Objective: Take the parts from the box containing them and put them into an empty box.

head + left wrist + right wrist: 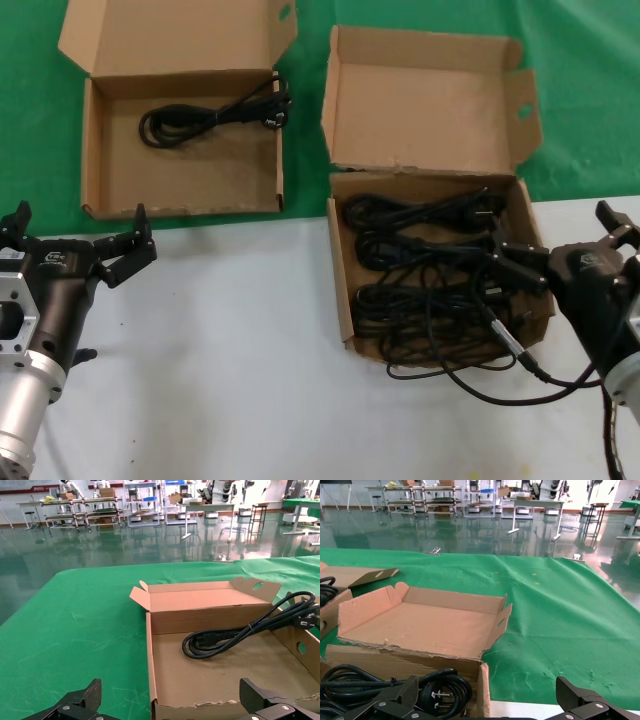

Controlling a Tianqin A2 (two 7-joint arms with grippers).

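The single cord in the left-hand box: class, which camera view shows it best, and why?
The left wrist view: the cord lies close, its coil and plug end clear inside the box. The head view shows it whole but farther off. The right wrist view catches only a sliver at its edge.

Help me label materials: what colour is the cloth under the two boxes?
Green: the cloth lies under both cardboard boxes, clearest in the head view.

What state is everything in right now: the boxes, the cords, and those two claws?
Left box: lid open, one coiled cord inside.
Right box: lid open, full of tangled cords.
Left gripper: open, holding nothing, near the left box.
Right gripper: open, over the right box's edge.
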